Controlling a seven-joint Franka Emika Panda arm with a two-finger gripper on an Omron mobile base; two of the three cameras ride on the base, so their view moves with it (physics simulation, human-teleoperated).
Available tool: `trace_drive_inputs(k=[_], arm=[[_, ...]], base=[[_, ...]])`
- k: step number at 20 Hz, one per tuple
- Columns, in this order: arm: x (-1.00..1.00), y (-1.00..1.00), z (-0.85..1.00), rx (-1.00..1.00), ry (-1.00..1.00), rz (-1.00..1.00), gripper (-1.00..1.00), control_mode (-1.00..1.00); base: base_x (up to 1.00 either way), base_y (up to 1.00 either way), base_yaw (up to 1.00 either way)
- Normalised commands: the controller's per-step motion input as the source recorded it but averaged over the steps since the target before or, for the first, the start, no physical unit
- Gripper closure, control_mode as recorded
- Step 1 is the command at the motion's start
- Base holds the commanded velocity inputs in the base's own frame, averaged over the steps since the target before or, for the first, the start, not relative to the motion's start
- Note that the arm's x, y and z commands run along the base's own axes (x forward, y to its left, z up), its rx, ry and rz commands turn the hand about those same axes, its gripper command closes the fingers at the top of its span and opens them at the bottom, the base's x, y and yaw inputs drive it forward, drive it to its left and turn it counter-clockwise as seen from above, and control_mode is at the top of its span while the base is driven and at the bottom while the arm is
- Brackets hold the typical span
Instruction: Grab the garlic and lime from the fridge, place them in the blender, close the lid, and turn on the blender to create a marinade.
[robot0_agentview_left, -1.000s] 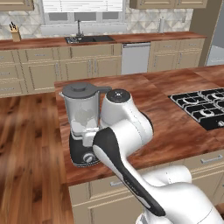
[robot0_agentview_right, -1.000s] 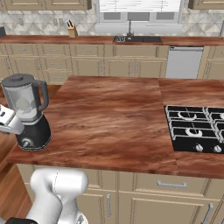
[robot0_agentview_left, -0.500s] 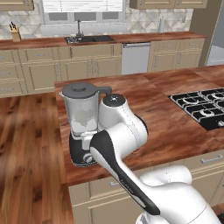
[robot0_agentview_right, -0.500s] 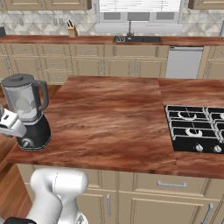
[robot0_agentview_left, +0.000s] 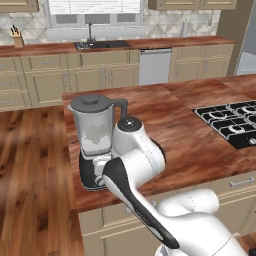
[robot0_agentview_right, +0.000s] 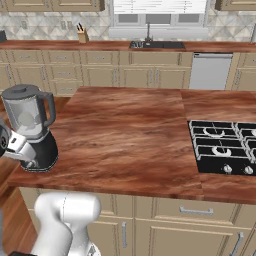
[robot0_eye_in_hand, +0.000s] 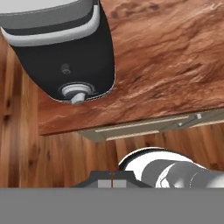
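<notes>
The blender (robot0_agentview_left: 95, 135) stands near the left end of the island counter (robot0_agentview_left: 195, 135), with its lid (robot0_agentview_left: 91, 101) sitting on the clear jug. In the right base view the blender (robot0_agentview_right: 34, 125) has my gripper (robot0_agentview_right: 31, 161) low against the front of its black base. The hand view looks straight at that base and its round silver dial (robot0_eye_in_hand: 77, 92). My gripper (robot0_eye_in_hand: 111, 180) sits a short way back from the dial, shut on nothing. A pale blur shows through the jug. The garlic and lime are hidden. A grey sliver (robot0_agentview_left: 248, 60) at the far right may or may not be the fridge.
A black gas hob (robot0_agentview_right: 222, 147) is set into the right of the island. Beyond the island runs a back counter with a sink (robot0_agentview_right: 152, 44), a steel dishwasher front (robot0_agentview_right: 210, 70) and a knife block (robot0_agentview_right: 82, 35). Wooden floor lies left of the island.
My hand has crept slightly down and in towards the blender's base and the elbow has sunk a little. The blender has not moved.
</notes>
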Motion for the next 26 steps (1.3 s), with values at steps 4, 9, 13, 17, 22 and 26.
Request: trace_drive_inputs(k=[4, 9, 13, 17, 22, 26], arm=[[0.36, 0.1, -0.02, 0.0, -0.02, 0.0, 1.0, -1.0], [0.22, 0.18, 0.0, 0.0, -0.02, 0.0, 1.0, -1.0], [0.16, 0.37, 0.0, -0.01, -0.06, 0.0, 1.0, -1.0], [0.03, 0.29, 0.0, 0.0, -0.06, 0.0, 1.0, -1.0], [0.36, 0.1, 0.0, 0.0, 0.0, 0.0, 1.0, -1.0], [0.45, 0.0, 0.0, 0.0, -0.01, 0.0, 1.0, -1.0]], base=[[0.0, 0.0, 0.0], [0.0, 0.0, 0.0], [0.0, 0.0, 0.0], [0.0, 0.0, 0.0], [0.0, 0.0, 0.0], [0.0, 0.0, 0.0]])
